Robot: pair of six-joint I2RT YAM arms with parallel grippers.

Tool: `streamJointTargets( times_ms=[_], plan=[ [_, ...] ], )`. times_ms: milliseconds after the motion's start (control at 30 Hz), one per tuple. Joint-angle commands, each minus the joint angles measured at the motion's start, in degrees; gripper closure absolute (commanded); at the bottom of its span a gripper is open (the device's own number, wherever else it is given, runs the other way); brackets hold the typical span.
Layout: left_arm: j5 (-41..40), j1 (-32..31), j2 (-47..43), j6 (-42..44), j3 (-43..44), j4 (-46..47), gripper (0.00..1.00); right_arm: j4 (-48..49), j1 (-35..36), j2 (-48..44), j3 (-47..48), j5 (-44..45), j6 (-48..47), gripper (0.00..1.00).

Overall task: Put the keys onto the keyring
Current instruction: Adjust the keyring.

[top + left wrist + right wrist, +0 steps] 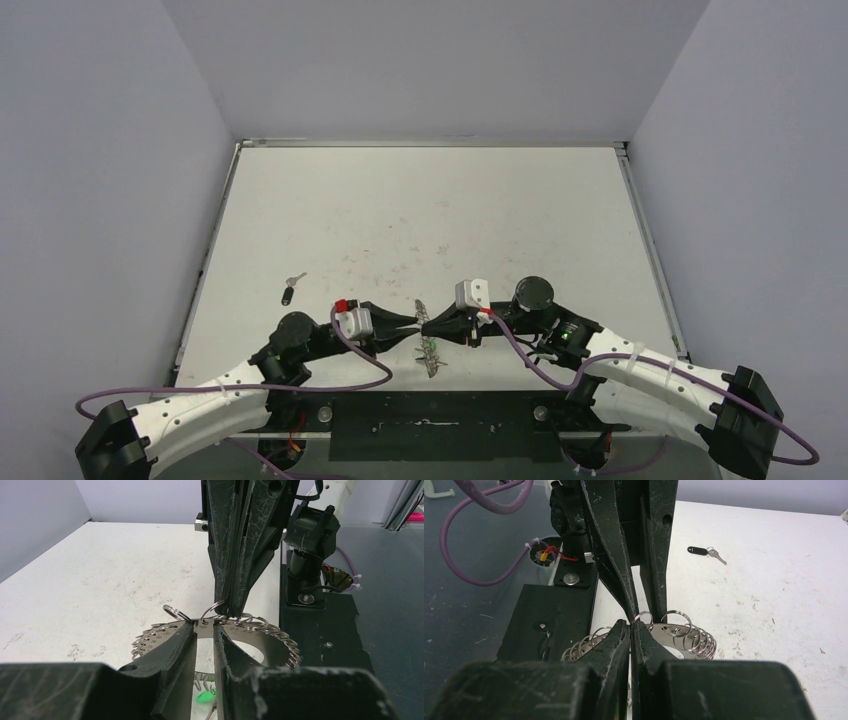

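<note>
Left hand (204,626) is at the keyring (272,641) rim, fingers slightly apart; right hand (630,625), opposite, clamps it. Black key (288,294) lies apart on the table (420,200).

Keyring (430,345) on edge, black key (289,292) apart

A white worktop (420,200), scuffed and speckled with dark marks, stretched beyond the left pincer (410,322) and right pincer (434,324). Plain pale grey walls (430,60) rose far beyond them and well out to either side. A black plate (430,425) lay just behind them. The light was soft and even.
</note>
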Motion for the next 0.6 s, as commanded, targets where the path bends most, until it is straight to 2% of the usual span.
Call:
streamJointTargets(
  times_ms=[0,300,467,567],
  plan=[
    [3.3,-0.3,-1.1,0.2,-0.1,6.3,0.82,5.7,0.6,-0.3,0.7,-0.4,-1.6,1.0],
    [1.2,-0.3,-7.5,5.4,0.5,-4.8,0.79,0.1,0.5,-1.3,2.1,1.8,-4.2,1.0],
    [2.4,-0.3,-9.4,8.1,0.5,-6.7,0.77,-0.7,0.5,-1.2,2.6,1.1,-5.0,1.0],
    [4.2,-0.3,-9.1,9.0,0.9,-6.7,0.73,-0.4,0.5,-1.2,2.8,0.7,-4.8,1.0]
  ],
)
